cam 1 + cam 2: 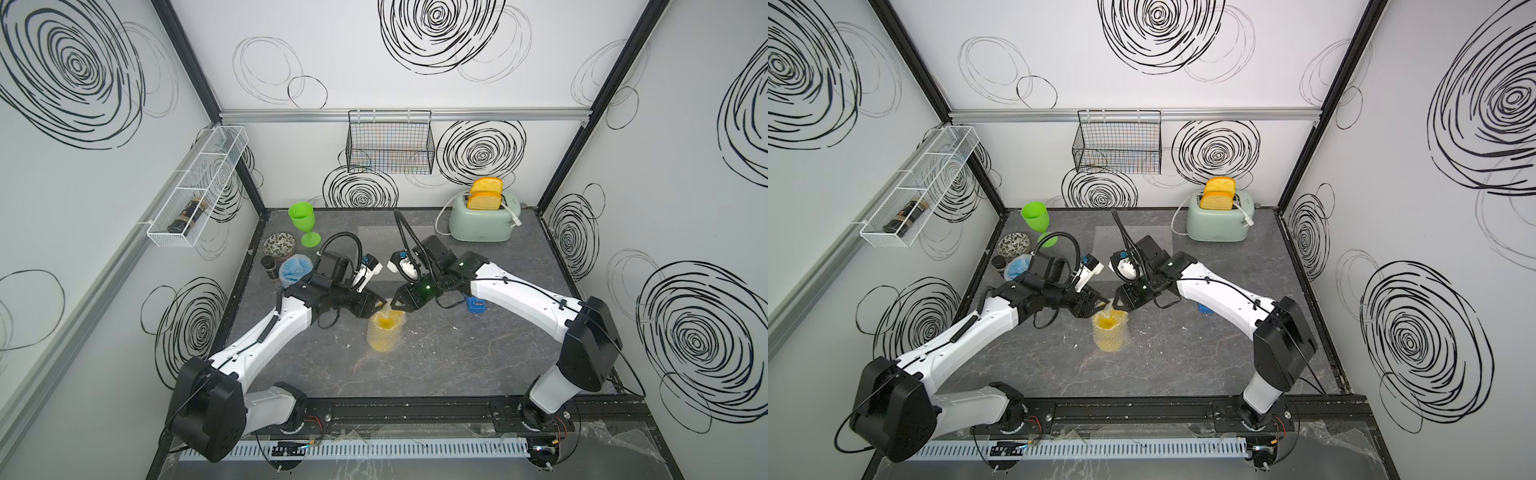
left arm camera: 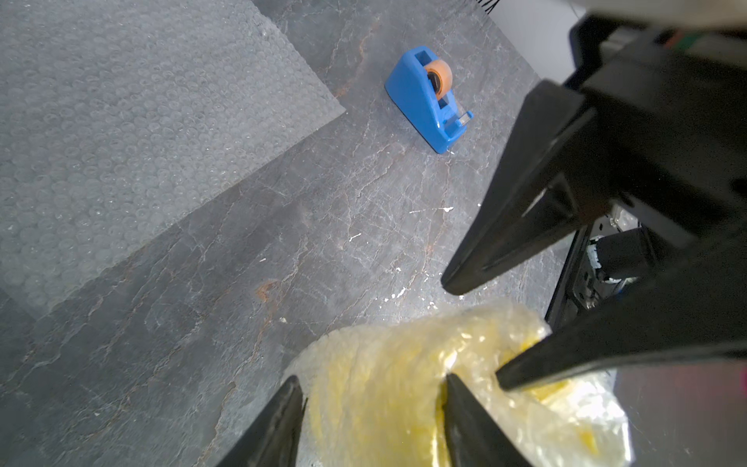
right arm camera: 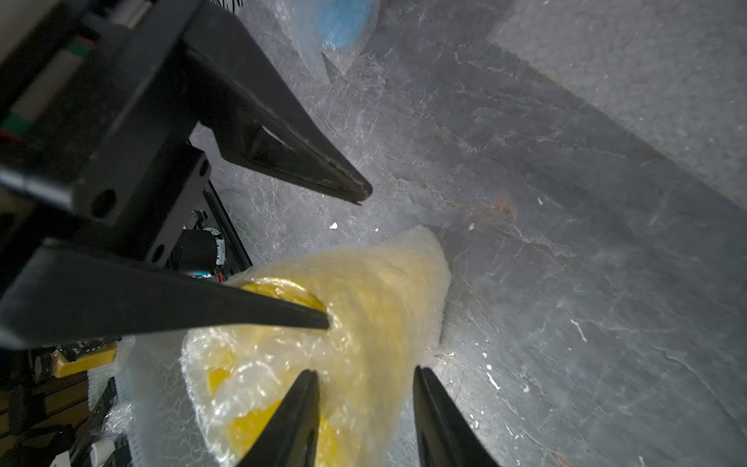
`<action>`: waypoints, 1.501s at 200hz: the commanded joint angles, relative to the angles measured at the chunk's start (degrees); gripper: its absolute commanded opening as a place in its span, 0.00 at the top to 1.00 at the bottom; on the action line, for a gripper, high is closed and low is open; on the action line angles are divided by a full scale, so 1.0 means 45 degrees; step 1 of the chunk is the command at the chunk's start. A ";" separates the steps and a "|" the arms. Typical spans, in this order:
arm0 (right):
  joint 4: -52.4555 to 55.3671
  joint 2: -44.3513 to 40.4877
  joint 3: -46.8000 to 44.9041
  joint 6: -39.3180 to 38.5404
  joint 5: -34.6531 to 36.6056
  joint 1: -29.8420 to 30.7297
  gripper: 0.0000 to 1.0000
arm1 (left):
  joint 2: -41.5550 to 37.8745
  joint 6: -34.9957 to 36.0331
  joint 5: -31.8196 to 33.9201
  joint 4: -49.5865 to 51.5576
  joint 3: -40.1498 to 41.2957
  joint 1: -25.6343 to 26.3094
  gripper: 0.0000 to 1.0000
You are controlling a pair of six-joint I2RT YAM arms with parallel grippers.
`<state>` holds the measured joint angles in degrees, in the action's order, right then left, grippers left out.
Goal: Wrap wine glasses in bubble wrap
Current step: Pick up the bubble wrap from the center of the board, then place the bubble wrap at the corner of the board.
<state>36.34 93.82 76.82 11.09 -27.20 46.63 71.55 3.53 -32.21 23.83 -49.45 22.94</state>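
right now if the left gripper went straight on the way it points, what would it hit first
Likely the clear bubble wrap round the yellow plastic goblet, right at the left gripper's tips; depth unclear.

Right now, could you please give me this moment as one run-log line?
yellow goblet: upright, in bubble wrap | left tool: open, finger at rim | right tool: open, finger at rim

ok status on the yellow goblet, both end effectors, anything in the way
Left end effector and right end effector open, tips at the top edge of the bubble wrap. Yellow goblet upright inside it, mouth uncovered. Nothing in the way.
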 commanded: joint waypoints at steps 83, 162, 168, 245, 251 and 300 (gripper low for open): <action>0.1761 0.1441 0.0992 -0.0080 0.2903 0.1248 0.77 | -0.0305 0.1219 0.0517 0.2017 -0.0762 0.0331 0.28; 0.4595 0.1157 0.3840 -0.0629 0.4045 -0.0451 0.92 | -0.1797 0.1039 -0.2890 0.2281 -0.2622 -0.0780 0.14; 0.4851 0.1073 0.4168 -0.0689 0.4150 -0.0913 0.92 | -0.1891 0.1006 -0.3078 0.2296 -0.2840 -0.0967 0.13; 0.6441 0.2000 0.8018 0.0509 0.6394 -0.8637 0.99 | -0.2130 0.0142 0.0137 0.0410 -0.1429 -0.2522 0.03; 0.6526 0.2203 0.8315 0.0684 0.6396 -0.9120 1.00 | -0.2129 0.0103 0.0253 0.0317 -0.1210 -0.2586 0.03; 0.6769 0.3464 0.9077 0.1057 0.5964 -1.2236 1.00 | -0.2134 0.0136 0.1102 -0.0363 -0.0033 -0.2616 0.03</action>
<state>62.41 106.85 116.73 13.98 0.49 -4.29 62.15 4.73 -29.80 26.98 -50.65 11.57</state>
